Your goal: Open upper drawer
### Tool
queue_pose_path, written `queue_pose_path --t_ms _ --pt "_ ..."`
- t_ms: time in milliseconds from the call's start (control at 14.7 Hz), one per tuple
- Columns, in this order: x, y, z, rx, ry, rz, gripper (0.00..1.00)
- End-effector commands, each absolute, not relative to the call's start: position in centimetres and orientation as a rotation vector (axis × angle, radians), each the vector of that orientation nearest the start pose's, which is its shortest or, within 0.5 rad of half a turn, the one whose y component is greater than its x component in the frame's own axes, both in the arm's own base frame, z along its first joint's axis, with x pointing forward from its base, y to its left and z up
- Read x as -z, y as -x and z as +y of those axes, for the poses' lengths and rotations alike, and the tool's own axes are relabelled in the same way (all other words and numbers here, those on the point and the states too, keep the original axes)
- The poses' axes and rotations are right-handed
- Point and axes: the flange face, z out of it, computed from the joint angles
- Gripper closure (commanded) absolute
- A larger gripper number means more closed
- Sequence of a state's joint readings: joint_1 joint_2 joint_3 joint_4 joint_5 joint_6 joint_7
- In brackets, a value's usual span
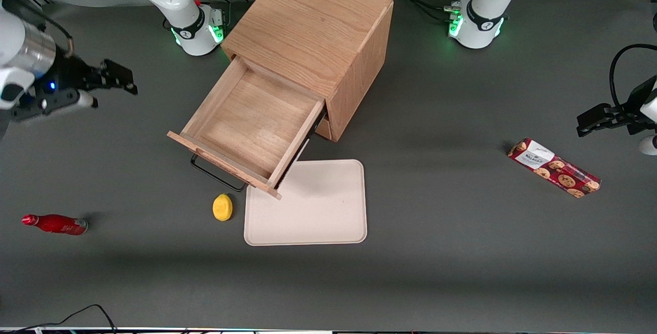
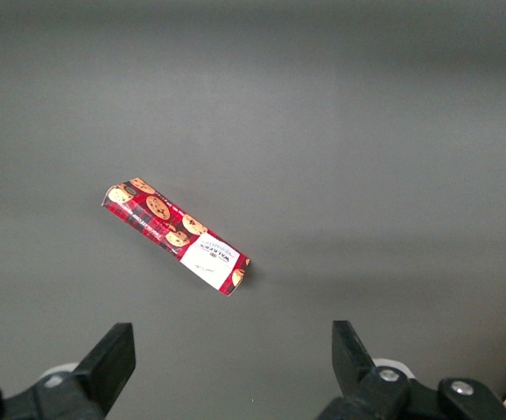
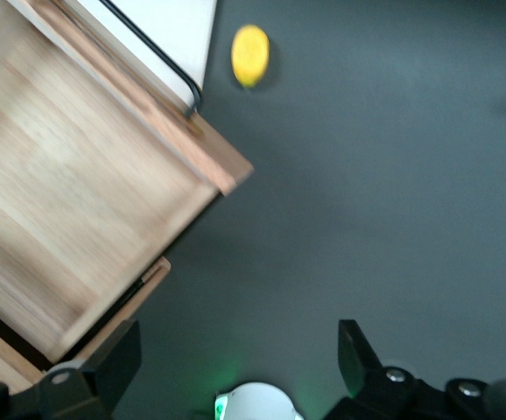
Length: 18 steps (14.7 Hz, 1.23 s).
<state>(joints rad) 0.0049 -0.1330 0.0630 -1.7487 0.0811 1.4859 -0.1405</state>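
The upper drawer (image 1: pixel 246 129) stands pulled far out of the cabinet (image 1: pixel 313 26), its tray bare; the tool (image 1: pixel 105 86) hangs spread open and empty, well apart from it, toward the working arm's end of the table (image 1: pixel 462 252).

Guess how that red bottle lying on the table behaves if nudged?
The red bottle lies on its side, so it would probably roll. Its smooth, glossy body may slip in a pinch. The open gripper hangs well above it, not touching.
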Motion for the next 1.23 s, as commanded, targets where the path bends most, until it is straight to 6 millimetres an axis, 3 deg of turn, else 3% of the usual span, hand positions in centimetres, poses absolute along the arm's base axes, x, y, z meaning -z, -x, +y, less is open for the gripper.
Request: queue_pose_path --t_ms 0,136,273,477,818,1159 --pt "-59.9 -49.1 2.3 -0.171 3.087 -0.279 0.0" --pt "-59.4 -50.7 2.0 -0.209 3.087 -0.299 0.0" --pt "-59.4 -50.7 2.1 -0.214 3.089 -0.28 0.0" --pt "-59.8 -50.5 2.8 -0.196 3.12 0.074 0.0" --pt "-61.1 -52.8 1.8 -0.147 3.148 0.107 0.0" --pt "-61.1 -53.0 1.3 -0.145 3.199 0.122 0.0"
